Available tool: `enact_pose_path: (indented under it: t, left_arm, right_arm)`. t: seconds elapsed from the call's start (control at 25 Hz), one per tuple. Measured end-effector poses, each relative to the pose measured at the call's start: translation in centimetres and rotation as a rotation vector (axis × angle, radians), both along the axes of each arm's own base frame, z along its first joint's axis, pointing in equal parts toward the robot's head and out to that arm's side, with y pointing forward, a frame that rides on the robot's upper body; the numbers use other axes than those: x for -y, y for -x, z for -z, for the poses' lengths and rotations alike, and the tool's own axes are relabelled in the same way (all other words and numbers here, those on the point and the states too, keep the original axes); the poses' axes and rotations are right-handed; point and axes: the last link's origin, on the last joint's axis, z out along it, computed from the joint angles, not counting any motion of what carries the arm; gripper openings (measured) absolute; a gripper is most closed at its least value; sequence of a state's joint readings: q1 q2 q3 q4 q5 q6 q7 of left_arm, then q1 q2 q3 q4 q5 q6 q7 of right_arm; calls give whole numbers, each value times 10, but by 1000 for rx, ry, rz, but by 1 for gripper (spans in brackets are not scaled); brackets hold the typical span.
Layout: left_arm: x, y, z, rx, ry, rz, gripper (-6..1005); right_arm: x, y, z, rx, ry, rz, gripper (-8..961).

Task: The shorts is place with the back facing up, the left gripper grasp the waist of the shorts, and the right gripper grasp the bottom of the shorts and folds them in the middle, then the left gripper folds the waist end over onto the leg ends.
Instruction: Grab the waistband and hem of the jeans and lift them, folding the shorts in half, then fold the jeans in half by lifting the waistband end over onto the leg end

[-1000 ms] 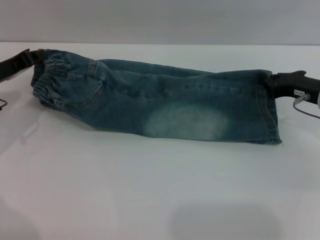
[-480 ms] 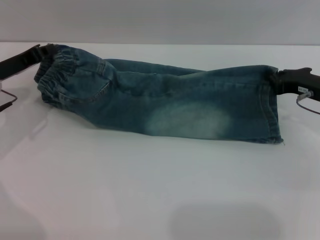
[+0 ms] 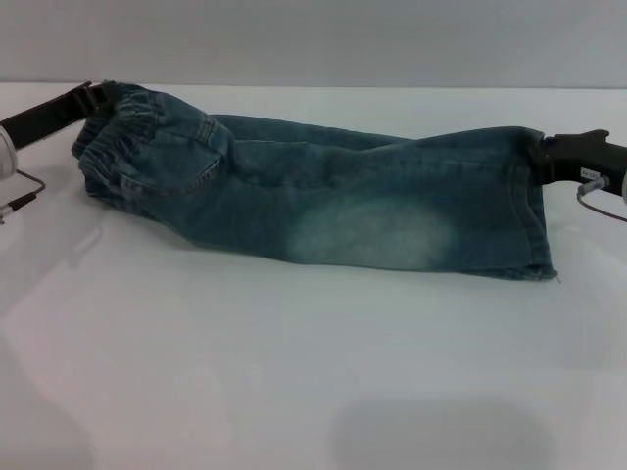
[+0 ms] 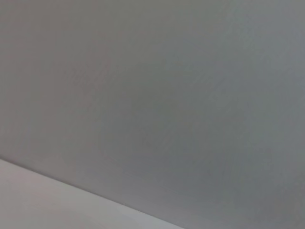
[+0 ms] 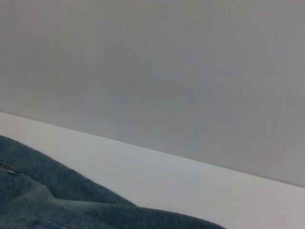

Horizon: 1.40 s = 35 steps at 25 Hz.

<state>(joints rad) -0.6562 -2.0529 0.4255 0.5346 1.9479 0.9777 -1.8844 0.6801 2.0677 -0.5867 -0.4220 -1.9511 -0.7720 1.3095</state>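
Left gripper (image 3: 90, 96): black, at the far left of the head view, reaching in from the left edge. Its tip meets the gathered elastic waist (image 3: 110, 147) of the shorts (image 3: 323, 201) at the far upper corner. Fingers clamped on the waistband fabric, which is bunched and lifted there. A thin grey cable (image 3: 22, 194) loops beneath the arm.

Right gripper (image 3: 545, 155): black, at the far right of the head view, reaching in from the right edge. Its tip meets the hem (image 3: 534, 211) at the leg end, at the far corner. Fingers pinched on the denim edge. A small white label sits on the gripper body, and a thin wire (image 3: 598, 204) hangs below it.

Shorts: blue denim, already doubled lengthwise, stretched out between the two grippers across the white table (image 3: 294, 372). Waist end to the left, leg ends to the right. A pocket seam shows near the waist. A pale faded patch (image 3: 367, 235) lies on the near side, right of centre. The lower edge rests on the table; the far corners are held slightly raised.

Left wrist view: only grey wall and a strip of table surface (image 4: 43, 205); no garment visible.

Right wrist view: a fold of the denim (image 5: 57, 200) at one corner, lying on the table, with grey wall (image 5: 167, 71) behind.
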Motion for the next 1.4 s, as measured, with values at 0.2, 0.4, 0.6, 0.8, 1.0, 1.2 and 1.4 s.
enact_pose_path:
  t: [0.2,0.4,0.6,0.8,1.0,1.2,1.4]
  left_arm:
    - [-3,-2,1,-10,-1,-2,49]
    - [-7,2,2,-25,-22,-45,50]
    - [-11,1,8,-26,-20,-58,189]
    - [-13,-1,7,-40,-25,-49,339]
    - [-13,-1,6,-55,-39,-32,435]
    - [-2,4,2,-79,-32,30,559]
    - [12,13,-4,-109,-23,90,776]
  right_arm:
    - [-2,-5,-3,24,-24,24,12]
    - [-5,-11,-6,46,-59,67,33]
    - [-6,-12,-6,54,-66,77,120]
    - [-7,-11,-6,56,-65,73,307]
    - [-7,-11,-8,45,-80,78,502]
    - [-4,-16,-20,-30,-169,87,676]
    - [-1,-17,-24,-54,-190,70,676]
